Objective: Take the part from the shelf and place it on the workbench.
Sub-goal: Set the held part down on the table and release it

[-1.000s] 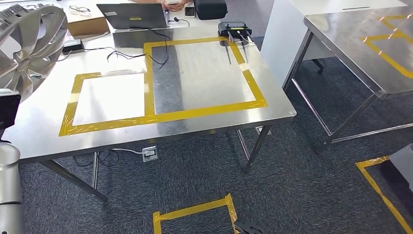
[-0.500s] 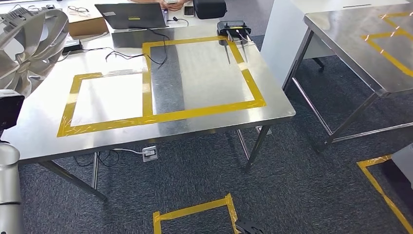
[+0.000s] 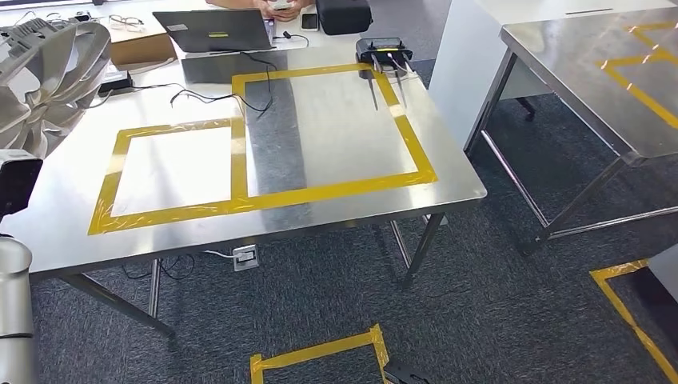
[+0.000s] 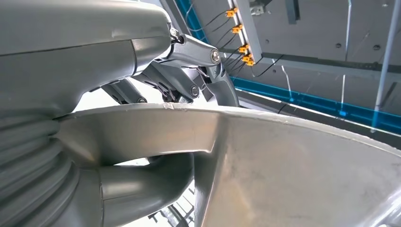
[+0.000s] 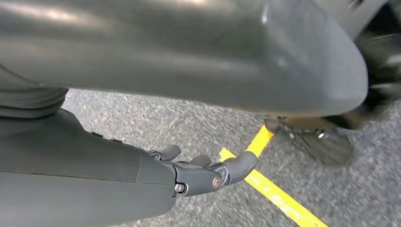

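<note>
While the left hand (image 4: 156, 75) grips the part (image 3: 48, 80), a silver bladed wheel, that part sits at ten o'clock in the head view, over the far left corner of the bench (image 3: 336, 136) and not set down on it. From the left wrist, the thumb lies under a broad blade (image 4: 293, 170) of the part and the dark fingers (image 4: 208, 66) close over its upper face, so the hand is clamped on it.

Yellow tape on the bench marks two boxes that share an edge: a small box (image 3: 172, 172) at nine o'clock and a large box (image 3: 328, 128) at the middle. A black router (image 3: 385, 50) sits on the large box's far right corner, its antennas pointing inward. At twelve o'clock, along the far edge, stand a laptop (image 3: 216, 30), a black case (image 3: 344, 14) and a cardboard box (image 3: 142, 44) with glasses (image 3: 128, 19) on top; a person's hands (image 3: 276, 6) show behind the laptop.

Hanging low, the right hand (image 5: 203, 170) holds nothing, its fingers slightly curled and apart above grey carpet with a yellow tape line (image 5: 279, 194). A second bench (image 3: 608, 72) stands at two o'clock.
</note>
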`<state>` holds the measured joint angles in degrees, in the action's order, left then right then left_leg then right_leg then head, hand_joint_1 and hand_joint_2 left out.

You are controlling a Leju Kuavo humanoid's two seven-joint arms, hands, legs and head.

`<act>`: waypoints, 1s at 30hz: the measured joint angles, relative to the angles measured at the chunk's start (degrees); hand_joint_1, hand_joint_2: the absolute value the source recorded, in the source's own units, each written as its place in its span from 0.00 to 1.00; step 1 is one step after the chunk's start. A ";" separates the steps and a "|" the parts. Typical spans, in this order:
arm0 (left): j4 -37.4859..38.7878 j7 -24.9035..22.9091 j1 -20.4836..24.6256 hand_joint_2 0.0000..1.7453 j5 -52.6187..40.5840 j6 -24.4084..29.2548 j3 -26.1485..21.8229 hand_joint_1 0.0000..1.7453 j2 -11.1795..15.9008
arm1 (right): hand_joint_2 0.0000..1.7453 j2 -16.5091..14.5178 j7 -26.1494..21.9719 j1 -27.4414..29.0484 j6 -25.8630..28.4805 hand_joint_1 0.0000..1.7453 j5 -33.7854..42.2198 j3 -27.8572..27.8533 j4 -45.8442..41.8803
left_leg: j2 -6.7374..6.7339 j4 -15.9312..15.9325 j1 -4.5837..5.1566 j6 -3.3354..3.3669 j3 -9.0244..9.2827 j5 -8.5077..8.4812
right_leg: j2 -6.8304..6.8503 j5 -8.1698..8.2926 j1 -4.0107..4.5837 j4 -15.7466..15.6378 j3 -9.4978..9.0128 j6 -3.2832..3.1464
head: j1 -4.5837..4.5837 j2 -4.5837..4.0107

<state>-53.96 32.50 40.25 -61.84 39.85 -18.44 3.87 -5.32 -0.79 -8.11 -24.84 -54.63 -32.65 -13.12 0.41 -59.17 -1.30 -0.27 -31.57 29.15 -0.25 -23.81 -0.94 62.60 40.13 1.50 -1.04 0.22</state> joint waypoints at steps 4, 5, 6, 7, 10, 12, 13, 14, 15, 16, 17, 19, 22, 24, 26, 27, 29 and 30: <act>-0.46 0.05 -0.25 1.00 0.00 0.01 -0.51 1.00 0.05 | 0.00 -0.10 0.31 -0.01 0.01 0.00 -0.17 0.00 0.02 | -0.06 0.26 0.06 -1.77 0.99 0.57 | 0.09 -0.58 0.43 -3.52 -2.37 -1.96 | -0.02 0.00; -0.52 0.09 -0.39 1.00 0.05 0.00 -0.55 1.00 0.08 | 0.00 -0.12 0.30 0.02 0.01 0.00 -0.22 0.00 0.02 | -0.10 -0.77 0.01 -2.06 0.83 0.29 | 0.05 -0.74 0.38 -3.69 -3.03 -2.52 | -0.03 0.00; -0.57 0.15 -0.47 1.00 0.14 -0.01 -0.58 1.00 0.14 | 0.00 -0.14 0.27 -0.03 0.01 0.00 -0.27 0.00 0.01 | -0.14 -2.78 -0.05 -2.22 -0.17 -0.01 | 0.02 -1.06 0.34 -3.84 -3.81 -3.00 | -0.08 0.00; -0.61 0.20 -0.52 1.00 0.27 -0.02 -0.63 1.00 0.18 | 0.00 -0.15 0.25 -0.11 0.02 0.00 -0.30 0.00 0.01 | -0.17 -5.81 -0.09 -2.35 -2.00 -0.12 | -0.03 -1.46 0.31 -3.99 -4.58 -3.37 | -0.14 0.00; -0.62 0.50 -0.84 1.00 0.63 0.00 -0.78 1.00 0.31 | 0.00 -0.18 0.25 -0.15 0.01 0.00 -0.36 0.00 0.01 | -0.18 -14.89 0.01 -2.58 -9.22 3.09 | -0.19 -3.32 0.47 -4.09 -6.76 -3.96 | -0.20 0.00; -0.61 0.63 -1.25 1.00 0.83 0.00 -0.87 1.00 0.51 | 0.00 -0.21 0.26 0.01 0.01 0.00 -0.39 0.00 0.01 | -0.18 -14.84 0.14 -2.33 -11.46 4.35 | -0.41 -4.80 0.63 -4.09 -8.65 -4.08 | -0.20 0.00; -0.61 0.68 -1.37 1.00 0.94 0.00 -0.90 1.00 0.63 | 0.00 -0.21 0.25 0.05 0.01 0.00 -0.39 0.00 0.01 | -0.19 -12.36 0.24 -2.04 -11.38 2.99 | -0.50 -5.57 0.71 -4.09 -9.69 -4.06 | -0.20 0.00; -0.61 0.73 -1.43 1.00 1.04 0.00 -0.93 1.00 0.78 | 0.00 -0.22 0.23 0.06 0.01 0.00 -0.39 0.00 0.01 | -0.22 -8.78 0.38 -1.66 -10.81 0.04 | -0.56 -6.37 0.77 -4.13 -10.53 -3.99 | -0.20 0.00; -0.58 0.78 -1.43 1.00 1.11 0.01 -0.97 1.00 0.94 | 0.00 -0.25 0.22 0.03 0.02 0.00 -0.39 0.00 0.03 | -0.25 -4.86 0.62 -1.31 -10.29 -3.52 | -0.61 -7.21 0.91 -4.00 -11.40 -3.83 | -0.22 0.00; -0.56 0.80 -1.42 1.00 1.14 0.00 -1.01 1.00 1.11 | 0.00 -0.28 0.21 -0.05 0.04 0.00 -0.39 0.00 0.05 | -0.26 -2.00 0.86 -1.01 -9.72 -6.29 | -0.68 -8.03 1.04 -4.01 -12.06 -3.55 | -0.25 0.00; -0.59 0.77 -1.43 1.00 1.13 0.00 -1.05 1.00 1.29 | 0.00 -0.32 0.21 -0.11 0.06 0.00 -0.42 0.00 0.08 | -0.25 -0.24 1.05 -0.77 -9.33 -8.14 | -0.73 -8.68 1.16 -4.11 -12.63 -3.23 | -0.29 0.00; -0.69 0.59 -1.46 1.00 1.03 -0.01 -1.10 1.00 1.53 | 0.00 -0.34 0.20 -0.24 0.07 0.00 -0.48 0.00 0.09 | -0.13 0.31 1.06 -0.32 -8.53 -8.09 | -0.80 -8.95 1.34 -3.89 -13.46 -2.59 | -0.25 0.00; -0.73 0.03 -1.52 1.00 0.77 -0.02 -1.10 1.00 1.61 | 0.00 -0.29 0.20 -0.44 0.07 0.00 -0.54 0.00 0.02 | -0.02 0.58 0.68 0.56 -6.67 -7.21 | -0.56 -8.37 1.28 1.48 -11.08 -1.83 | -0.13 0.00; -0.49 -1.50 -1.51 1.00 -0.63 -0.01 -1.07 1.00 1.62 | 0.00 -0.29 0.23 -0.64 0.07 0.00 -0.56 0.00 0.01 | 0.02 0.65 0.64 0.89 -5.70 -6.29 | -0.33 -10.39 1.07 8.09 -6.26 -1.31 | -0.06 0.00; 0.38 -4.66 -1.50 1.00 -4.21 -0.01 -0.93 1.00 1.89 | 0.00 -0.30 0.28 -0.65 0.06 0.00 -0.65 0.00 0.01 | 0.09 0.61 0.66 0.94 -4.76 -5.25 | -0.25 -13.62 1.00 11.62 -1.97 -1.10 | -0.03 0.00; 1.06 -6.50 -1.48 1.00 -6.43 -0.01 -0.84 1.00 2.16 | 0.00 -0.30 0.29 -0.63 0.07 0.00 -0.75 0.00 0.01 | 0.11 0.57 0.70 0.91 -4.19 -4.70 | -0.24 -13.87 1.02 11.15 -0.85 -1.15 | -0.03 0.00; 3.36 -11.04 -0.87 1.00 -12.17 -0.02 -0.29 1.00 3.05 | 0.00 -0.29 0.33 -0.63 0.07 0.00 -1.00 0.01 0.01 | 0.09 0.45 0.77 0.78 -2.97 -3.58 | -0.23 -9.16 1.18 5.52 -0.94 -1.66 | -0.03 0.00; 5.02 -13.65 -0.13 1.00 -15.35 -0.02 0.24 1.00 3.65 | 0.00 -0.28 0.38 -0.65 0.08 0.00 -1.13 0.01 0.01 | 0.08 0.37 0.81 0.66 -2.45 -3.09 | -0.24 -5.39 1.38 1.71 -1.47 -2.16 | -0.04 0.00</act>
<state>-48.94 18.84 40.12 -77.18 39.82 -18.20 7.53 -5.60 -0.42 -8.76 -24.76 -55.76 -32.64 -13.11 0.49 -58.81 -0.49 0.39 -34.02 26.07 -0.48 -29.20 0.44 64.31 38.66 -0.66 -1.08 0.22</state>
